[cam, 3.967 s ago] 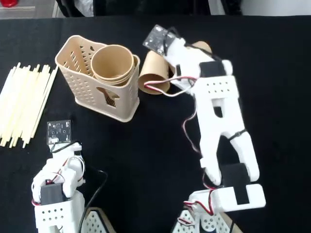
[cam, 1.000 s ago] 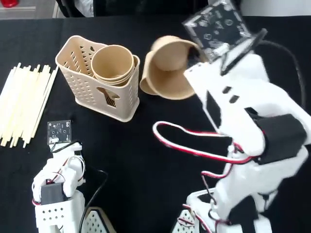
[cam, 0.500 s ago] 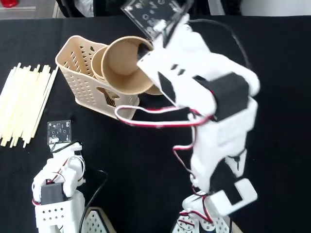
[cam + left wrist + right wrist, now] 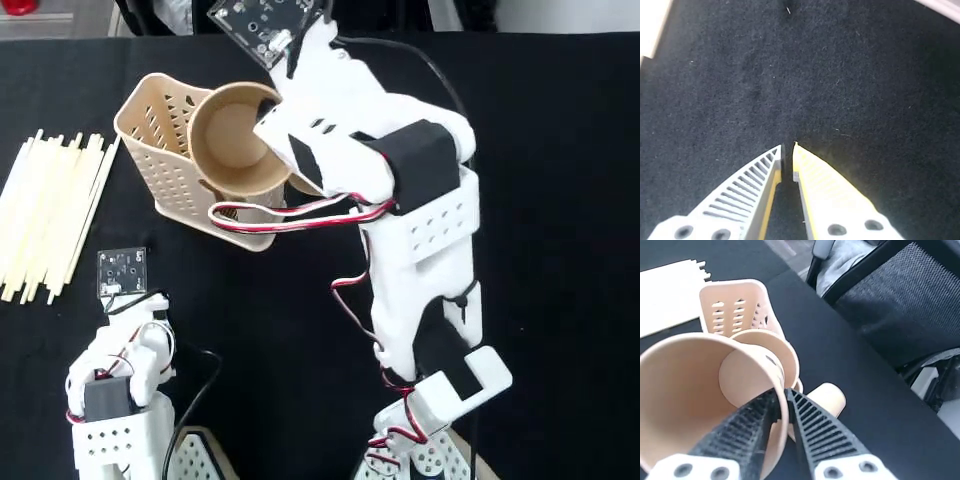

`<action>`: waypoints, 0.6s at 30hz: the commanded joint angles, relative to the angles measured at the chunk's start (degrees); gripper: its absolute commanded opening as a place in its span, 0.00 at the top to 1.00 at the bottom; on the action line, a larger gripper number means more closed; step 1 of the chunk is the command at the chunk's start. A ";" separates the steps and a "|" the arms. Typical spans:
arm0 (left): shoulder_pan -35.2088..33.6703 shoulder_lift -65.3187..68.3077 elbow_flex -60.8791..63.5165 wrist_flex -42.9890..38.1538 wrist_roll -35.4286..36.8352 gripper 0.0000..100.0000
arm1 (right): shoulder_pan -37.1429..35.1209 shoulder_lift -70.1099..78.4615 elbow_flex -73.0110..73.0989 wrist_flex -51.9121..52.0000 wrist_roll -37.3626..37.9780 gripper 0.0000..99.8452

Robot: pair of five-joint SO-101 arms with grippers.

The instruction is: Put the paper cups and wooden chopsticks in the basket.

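Observation:
My right gripper (image 4: 782, 392) is shut on the rim of a tan paper cup (image 4: 700, 385), one finger inside and one outside. In the high view this cup (image 4: 235, 140) hangs tilted over the beige slotted basket (image 4: 160, 140), its mouth facing the camera. The basket (image 4: 730, 305) holds a stack of paper cups (image 4: 775, 347). Another paper cup (image 4: 827, 397) lies on its side on the black table just right of the basket. A bundle of wooden chopsticks (image 4: 50, 215) lies left of the basket. My left gripper (image 4: 787, 147) is slightly open with nothing in it, low over bare cloth at the front left.
The left arm (image 4: 115, 385) sits at the front left, near the chopsticks' lower ends. A dark chair (image 4: 920, 300) stands past the table's far edge. A red object (image 4: 18, 6) shows at the back left corner. Black cloth is bare at the right.
My right arm lifted the paper cup off the table beside the basket and swung it left, so it now hangs over the basket. The left arm kept still.

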 commanded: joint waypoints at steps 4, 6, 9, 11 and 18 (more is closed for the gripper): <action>0.04 -0.09 1.10 0.00 -0.09 0.95 | -0.79 -0.13 -2.07 -5.36 -0.44 0.99; 0.04 -0.09 1.10 0.00 -0.09 0.95 | -0.79 -0.04 -1.63 -6.33 -0.35 0.99; 0.04 -0.09 1.10 0.00 -0.09 0.95 | -0.70 1.01 -1.71 -6.59 -0.44 0.99; 0.04 -0.09 1.10 0.00 -0.09 0.95 | -0.70 2.51 -1.98 -6.51 -0.35 0.99; 0.04 -0.09 1.10 0.00 -0.09 0.95 | -0.44 8.13 -2.07 -4.84 -0.35 0.99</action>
